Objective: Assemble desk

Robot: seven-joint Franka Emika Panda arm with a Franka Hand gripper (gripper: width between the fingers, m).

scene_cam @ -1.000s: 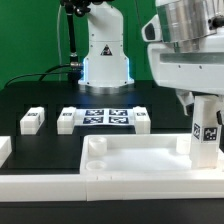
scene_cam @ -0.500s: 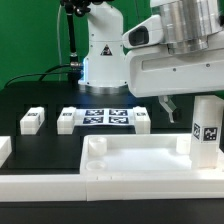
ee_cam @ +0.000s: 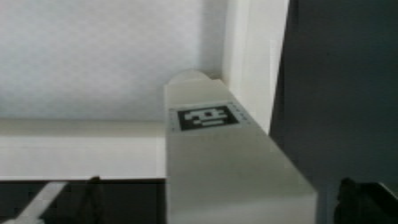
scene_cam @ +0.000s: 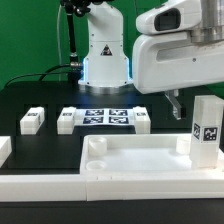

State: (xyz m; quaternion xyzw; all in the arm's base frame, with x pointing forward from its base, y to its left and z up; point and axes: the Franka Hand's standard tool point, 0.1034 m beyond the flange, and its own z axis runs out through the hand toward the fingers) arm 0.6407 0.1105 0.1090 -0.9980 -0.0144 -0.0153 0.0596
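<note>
The white desk top (scene_cam: 140,160) lies at the front with its raised rim up. One white square leg (scene_cam: 208,128) with a black-and-white tag stands upright in its near corner socket at the exterior view's right. My gripper (scene_cam: 178,108) hangs just above and beside that leg, open and empty. In the wrist view the leg (ee_cam: 222,150) stands between my dark fingers (ee_cam: 57,200) with gaps on both sides, and the desk top (ee_cam: 89,80) lies beyond it. Three more tagged legs (scene_cam: 33,120) (scene_cam: 68,120) (scene_cam: 141,121) lie on the black table.
The marker board (scene_cam: 105,118) lies between the loose legs. A low white border rail (scene_cam: 40,186) runs along the front and another piece (scene_cam: 4,148) sits at the exterior view's left edge. The robot base (scene_cam: 105,60) stands behind.
My gripper has let go of the upright leg and risen. The leg stays standing in the corner socket.
</note>
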